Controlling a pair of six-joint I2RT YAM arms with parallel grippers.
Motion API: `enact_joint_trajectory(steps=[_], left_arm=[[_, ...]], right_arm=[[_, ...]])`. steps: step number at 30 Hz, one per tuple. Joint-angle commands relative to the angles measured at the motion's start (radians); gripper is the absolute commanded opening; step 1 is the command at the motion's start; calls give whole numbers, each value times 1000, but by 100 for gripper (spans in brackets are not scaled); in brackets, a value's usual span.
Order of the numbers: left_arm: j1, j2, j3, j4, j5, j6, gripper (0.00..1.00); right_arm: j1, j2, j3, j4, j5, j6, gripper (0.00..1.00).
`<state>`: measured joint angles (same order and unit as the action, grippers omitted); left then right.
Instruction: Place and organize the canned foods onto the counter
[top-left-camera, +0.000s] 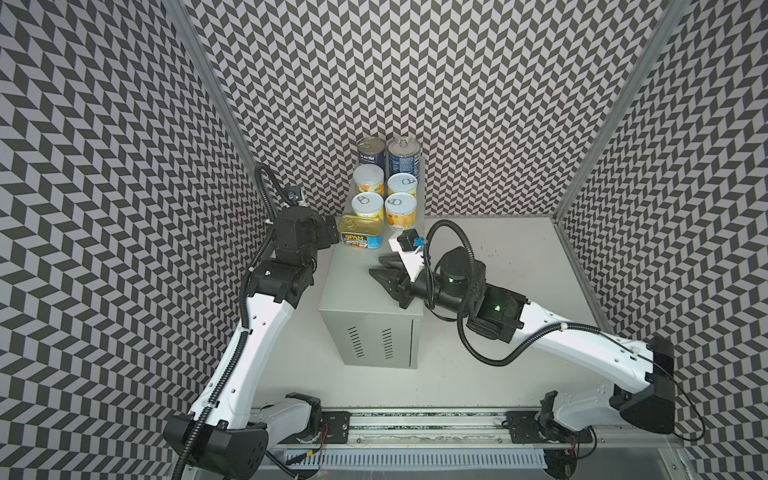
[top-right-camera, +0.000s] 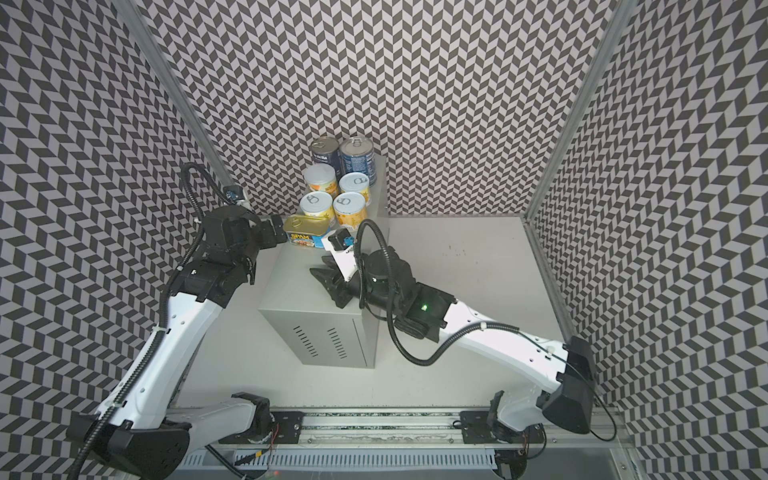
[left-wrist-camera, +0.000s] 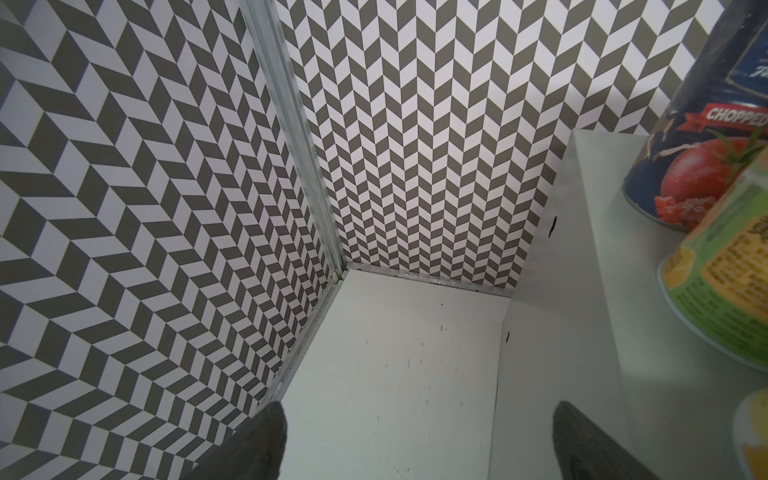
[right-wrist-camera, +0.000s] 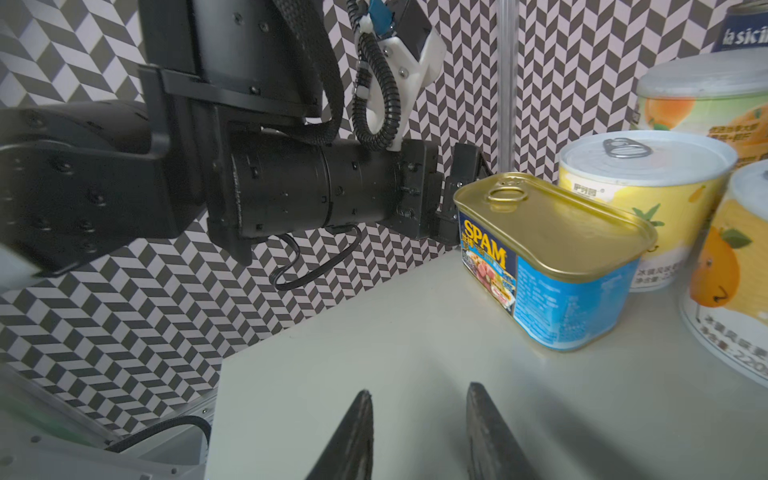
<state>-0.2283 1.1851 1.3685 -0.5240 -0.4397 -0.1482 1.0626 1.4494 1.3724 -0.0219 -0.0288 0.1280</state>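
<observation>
All the canned foods stand on the far half of the light-grey counter (top-left-camera: 357, 291). Two tall dark-blue cans (top-left-camera: 371, 153) are at the back, several short yellow cans (top-left-camera: 367, 208) in front of them, and the gold-topped SPAM tin (top-left-camera: 360, 232) is nearest. My left gripper (top-left-camera: 332, 230) is wide open just left of the SPAM tin (right-wrist-camera: 552, 257), straddling the counter's left edge (left-wrist-camera: 611, 270), holding nothing. My right gripper (top-left-camera: 375, 265) hovers low over the bare counter top (right-wrist-camera: 415, 353), short of the SPAM tin. Its fingers (right-wrist-camera: 361, 415) stand a small gap apart, empty.
The counter stands on a white tabletop (top-left-camera: 498, 270) against the patterned back wall. An aluminium corner post (left-wrist-camera: 299, 166) rises close behind the left gripper. The arms' base rail (top-left-camera: 415, 424) runs along the table's front edge.
</observation>
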Motion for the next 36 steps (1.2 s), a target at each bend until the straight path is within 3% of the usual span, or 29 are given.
enact_joint_trajectory(steps=[1,6,36], left_arm=[[7,-15,-6,19,4,-11,100],[14,-13,-6,20,17,-13,100],[14,-25,-6,19,54,-16,100]], right_arm=[[-11,66,-8,-117,-43,33,36],[-24,91,10,-115,22,58,36],[-88,140,24,-97,10,79,38]])
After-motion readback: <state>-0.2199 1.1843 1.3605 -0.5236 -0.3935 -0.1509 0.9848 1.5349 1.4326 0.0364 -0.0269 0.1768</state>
